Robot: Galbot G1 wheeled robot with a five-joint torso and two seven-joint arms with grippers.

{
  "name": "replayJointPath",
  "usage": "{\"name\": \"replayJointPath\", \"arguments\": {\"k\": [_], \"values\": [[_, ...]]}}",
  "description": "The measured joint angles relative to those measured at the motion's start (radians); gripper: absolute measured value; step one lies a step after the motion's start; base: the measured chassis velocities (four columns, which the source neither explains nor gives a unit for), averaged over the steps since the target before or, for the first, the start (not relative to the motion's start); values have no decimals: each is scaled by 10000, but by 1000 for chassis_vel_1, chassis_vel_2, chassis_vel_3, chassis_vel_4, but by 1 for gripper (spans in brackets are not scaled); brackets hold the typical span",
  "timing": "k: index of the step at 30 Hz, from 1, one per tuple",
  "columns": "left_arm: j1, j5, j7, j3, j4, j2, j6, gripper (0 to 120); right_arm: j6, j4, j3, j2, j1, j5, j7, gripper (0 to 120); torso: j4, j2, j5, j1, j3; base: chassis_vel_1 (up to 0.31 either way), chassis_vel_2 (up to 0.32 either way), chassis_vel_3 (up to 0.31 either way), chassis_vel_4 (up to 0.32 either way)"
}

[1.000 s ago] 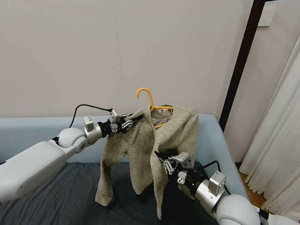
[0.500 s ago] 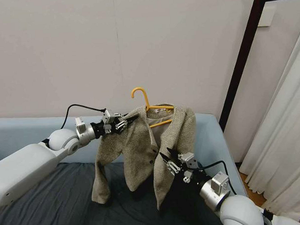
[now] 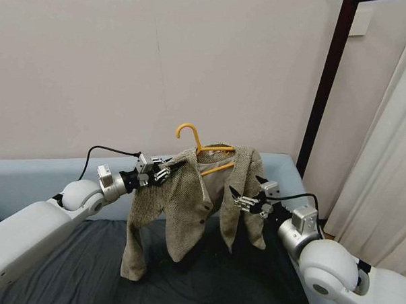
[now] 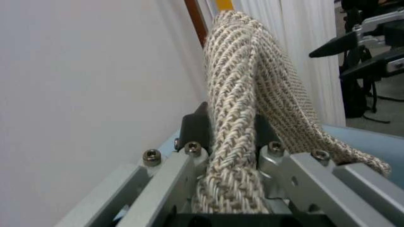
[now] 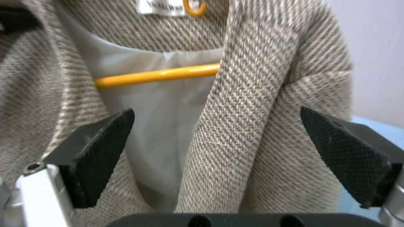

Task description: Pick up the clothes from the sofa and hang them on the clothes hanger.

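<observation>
1. Head view: tweed jacket (image 3: 192, 206) draped on orange hanger (image 3: 216, 149), mid-frame, hanging over the dark cover (image 3: 60, 273) of the pale blue sofa (image 3: 29, 176), hook at the jacket's 12 o'clock. At the jacket's 10 o'clock, left gripper (image 3: 167, 166), clamped on the shoulder. At its 3 o'clock, right gripper (image 3: 245, 198), parted, just beside the front panel on that side. Dark post (image 3: 325, 86) at 2 o'clock and white curtain (image 3: 386, 184) at 3 o'clock, both well apart from the jacket
2. Left wrist view: thick fold of the tweed jacket (image 4: 237, 85) pinched between the left gripper's (image 4: 230, 142) metal fingers (image 4: 189, 158), closed tight on the weave
3. Right wrist view: black pads (image 5: 101, 151) of the right gripper (image 5: 216, 116) spread wide, one to either side of the tweed jacket's (image 5: 252, 94) front edge, contact with the cloth not possible to tell. Bar of the orange hanger (image 5: 158, 75) across the grey lining, white label (image 5: 161, 5) at the collar
</observation>
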Motion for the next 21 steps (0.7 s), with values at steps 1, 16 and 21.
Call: {"name": "replayJointPath", "arguments": {"k": [1,16,21], "values": [[23,2,-5,-8,-41,20,0,8,-20,-43,-56,63,80,84,51,100,0,0,0,0,0,0,0,0,0],[1136,103,58,-839,-611,667,0,8,-67,-634,-769,744,981,714,825,63,0,0,-2,0,0,0,0,0,0],[1348,122,79,-1011,-644,755,0,8,-9,-634,-926,845,1083,495,818,46,0,0,-2,0,-1,0,0,0,0]]}}
